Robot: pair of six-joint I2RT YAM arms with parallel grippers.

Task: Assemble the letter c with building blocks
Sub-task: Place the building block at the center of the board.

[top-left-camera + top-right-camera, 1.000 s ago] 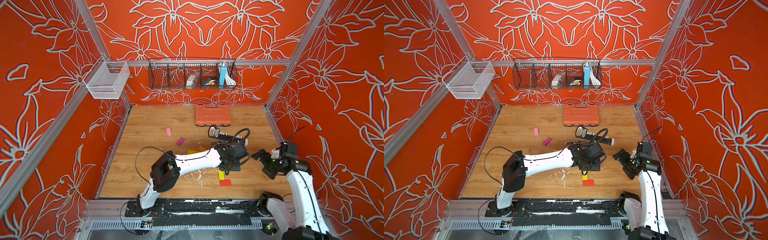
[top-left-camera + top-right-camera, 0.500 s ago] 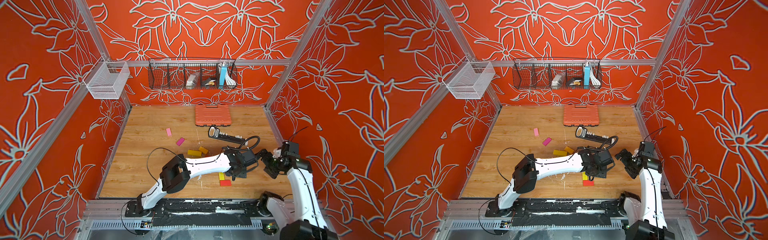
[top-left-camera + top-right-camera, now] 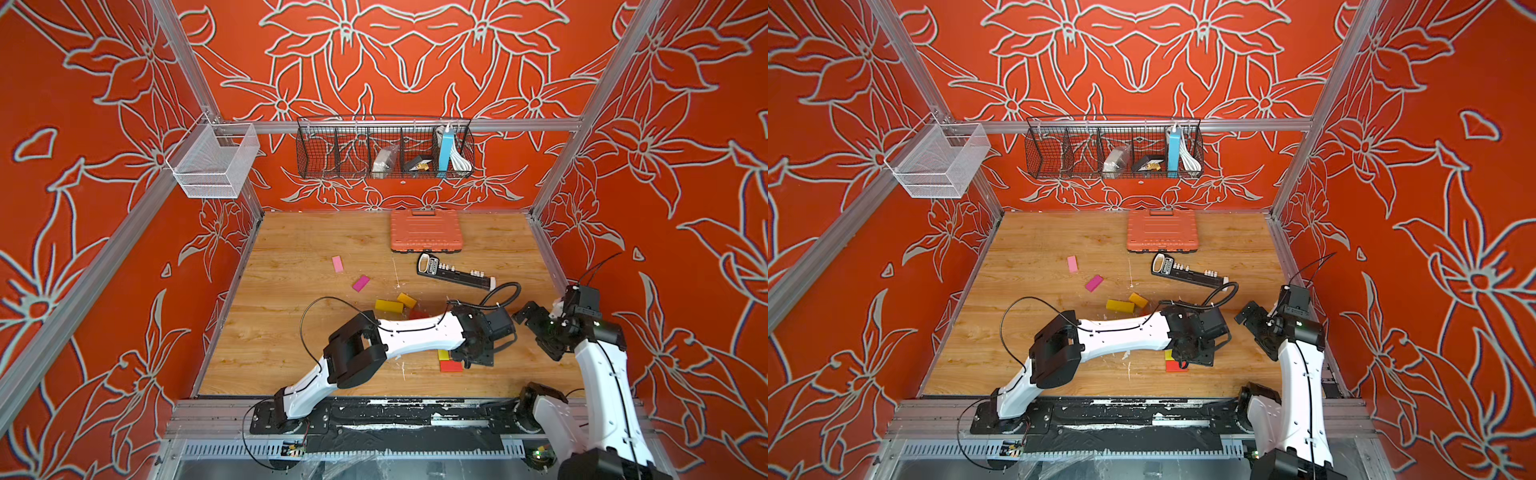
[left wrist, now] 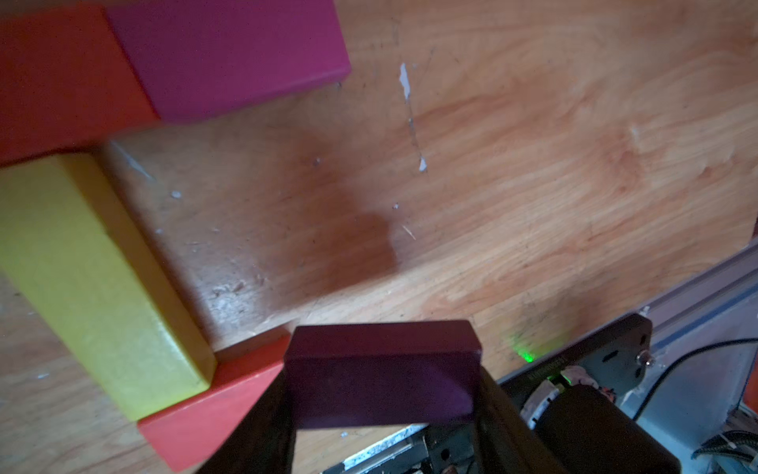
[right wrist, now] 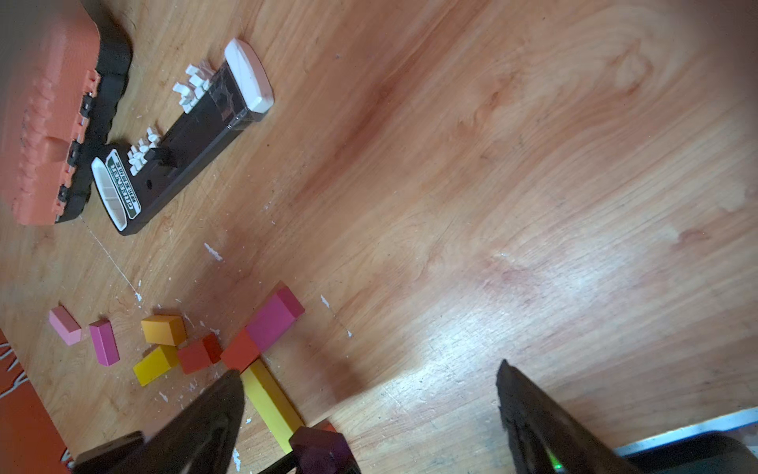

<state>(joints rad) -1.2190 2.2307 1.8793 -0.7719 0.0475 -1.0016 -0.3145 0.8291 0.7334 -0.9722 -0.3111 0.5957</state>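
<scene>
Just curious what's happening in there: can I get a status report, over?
Left claw shut on purple block, beside red block. Right claw open, empty. Yellow block and magenta block laid in part-built C. Black bar lies apart.

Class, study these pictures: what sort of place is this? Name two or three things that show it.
Probably a robotics test cell: a left arm and right arm mounted on a front rail, aluminium framing around printed orange walls, and a wire basket hung at the back.
</scene>
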